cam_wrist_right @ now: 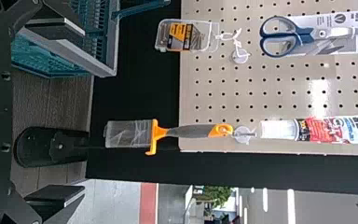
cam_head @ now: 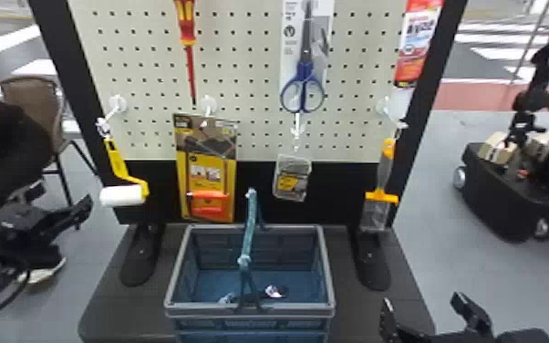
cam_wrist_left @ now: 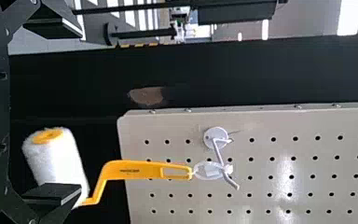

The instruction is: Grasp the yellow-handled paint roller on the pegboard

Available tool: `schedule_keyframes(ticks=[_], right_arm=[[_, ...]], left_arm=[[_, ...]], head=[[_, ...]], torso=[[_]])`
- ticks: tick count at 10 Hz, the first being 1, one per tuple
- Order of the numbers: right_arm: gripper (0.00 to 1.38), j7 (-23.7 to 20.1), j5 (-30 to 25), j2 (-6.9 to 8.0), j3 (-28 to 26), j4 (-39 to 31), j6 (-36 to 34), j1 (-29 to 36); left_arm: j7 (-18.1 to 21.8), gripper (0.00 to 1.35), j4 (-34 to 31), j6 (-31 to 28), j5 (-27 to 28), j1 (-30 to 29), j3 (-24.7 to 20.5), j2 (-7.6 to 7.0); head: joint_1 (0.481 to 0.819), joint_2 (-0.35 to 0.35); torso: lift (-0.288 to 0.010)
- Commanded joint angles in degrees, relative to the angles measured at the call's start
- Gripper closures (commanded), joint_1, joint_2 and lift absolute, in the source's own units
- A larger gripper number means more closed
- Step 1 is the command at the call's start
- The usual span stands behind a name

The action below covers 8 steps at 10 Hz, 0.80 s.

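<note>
Pegboard (cam_head: 241, 68) on a dark table (cam_head: 118, 310): the paint roller (cam_head: 117, 165) hangs at the board's left edge in the head view, with the left gripper (cam_head: 80, 210) spread wide just below and left of it.

The yellow handle runs down from a white hook (cam_head: 117, 104) at a slight slant. The white sleeve (cam_head: 121, 195) lies crosswise at its bottom end, about level with the left gripper. The right gripper (cam_head: 428, 314), also spread, sits well apart at the lower right, so the left arm is clearly nearer. Depth is hard to read from the head view. The left wrist view shows the sleeve just beside one finger (cam_wrist_left: 51, 193), with the handle running away toward the hook, so a short advance onto the handle looks needed before closing.
</note>
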<state>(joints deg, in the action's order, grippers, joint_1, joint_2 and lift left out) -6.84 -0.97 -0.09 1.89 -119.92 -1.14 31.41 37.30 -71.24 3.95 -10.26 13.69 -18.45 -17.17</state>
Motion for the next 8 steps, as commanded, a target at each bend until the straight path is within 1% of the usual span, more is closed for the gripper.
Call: schedule_keyframes(ticks=[1,2,3,5,8], right_arm=[[0.12,-0.3,0.0,0.09,0.5,0.3,0.0,-0.5],[0.12,-0.5,0.0,0.0,0.7,0.6,-0.1,-0.9],[0.12,-0.6,0.0,-0.09,0.9,0.7,-0.1,-1.1],[0.12,-0.7,0.0,-0.09,1.4,1.2,-0.3,-1.4],[0.12,-1.1,0.0,-0.18,1.8,1.7,-0.4,-2.0]], left_arm=[[2.3,0.14,3.7,-1.6,1.0,5.0,1.5,-0.94],[5.7,0.14,7.0,-3.3,0.8,8.7,2.9,-1.91],[8.2,0.14,8.9,-5.2,0.6,11.3,4.0,-2.78],[12.1,0.14,11.5,-7.6,-0.6,14.6,5.7,-2.96],[16.5,0.14,17.9,-9.7,-1.3,19.4,10.2,-2.52]], head=[[0.549,0.0],[0.549,0.0],[0.549,0.0],[0.549,0.0],[0.549,0.0]], torso=[[-0.1],[-0.1],[-0.1],[-0.1],[-0.1]])
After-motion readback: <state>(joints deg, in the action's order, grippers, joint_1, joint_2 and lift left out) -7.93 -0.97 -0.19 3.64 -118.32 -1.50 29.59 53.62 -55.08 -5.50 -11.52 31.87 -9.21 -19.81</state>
